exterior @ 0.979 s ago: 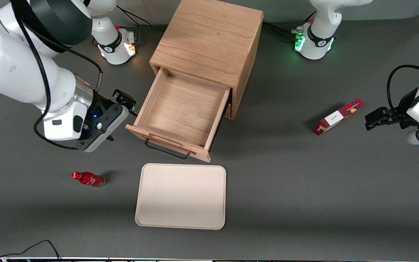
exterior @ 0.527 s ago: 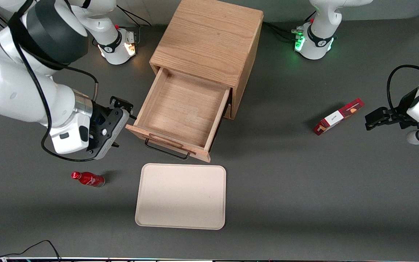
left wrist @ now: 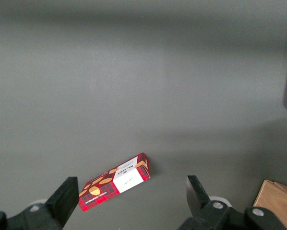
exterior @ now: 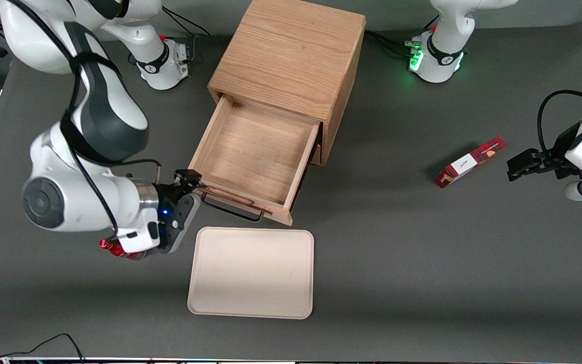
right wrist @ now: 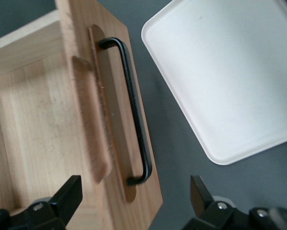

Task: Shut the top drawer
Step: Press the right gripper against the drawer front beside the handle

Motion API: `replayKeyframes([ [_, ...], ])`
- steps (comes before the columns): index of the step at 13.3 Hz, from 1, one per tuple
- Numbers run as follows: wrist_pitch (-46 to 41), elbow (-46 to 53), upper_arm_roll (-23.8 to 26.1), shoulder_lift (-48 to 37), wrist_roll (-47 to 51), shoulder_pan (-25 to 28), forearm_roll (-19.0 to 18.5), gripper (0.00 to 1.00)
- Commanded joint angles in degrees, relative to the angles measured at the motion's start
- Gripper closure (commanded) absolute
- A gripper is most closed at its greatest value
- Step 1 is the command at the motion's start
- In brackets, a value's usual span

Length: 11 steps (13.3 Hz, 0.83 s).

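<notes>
The top drawer (exterior: 255, 151) stands pulled far out of the oak cabinet (exterior: 291, 55), an empty shallow light-wood box. Its front (right wrist: 112, 110) carries a black wire handle (exterior: 233, 208) (right wrist: 134, 120). My right gripper (exterior: 190, 186) (right wrist: 134, 203) hovers at the drawer front's corner toward the working arm's end, nearer the front camera than the drawer box. It is open, its fingers (right wrist: 69, 191) spread wide, with the handle's end and the front's corner between them, and it grips nothing.
A cream tray (exterior: 250, 273) (right wrist: 225, 76) lies on the table, nearer the camera than the drawer front. A red bottle (exterior: 114, 248) lies partly hidden under my wrist. A red box (exterior: 470, 162) (left wrist: 115, 182) lies toward the parked arm's end.
My right arm has swung from beside the drawer's side wall toward the camera, bringing the gripper to the drawer front's corner near the handle. The drawer has not moved.
</notes>
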Motion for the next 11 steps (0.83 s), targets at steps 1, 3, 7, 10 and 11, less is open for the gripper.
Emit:
replayKeyframes([
  [1,-0.3,3.8,-0.1,3.7,-1.1,0.5,2.1,0.0],
  [3,0.0,4.2,-0.1,4.9,-0.7,0.8,2.1,0.0],
  [7,0.8,4.3,-0.2,5.3,-0.4,1.0,2.1,0.0],
  [10,1.6,5.4,-1.8,5.3,-0.3,2.3,1.8,0.0],
  [11,2.6,5.4,-2.3,5.3,-0.3,2.4,1.9,0.0],
])
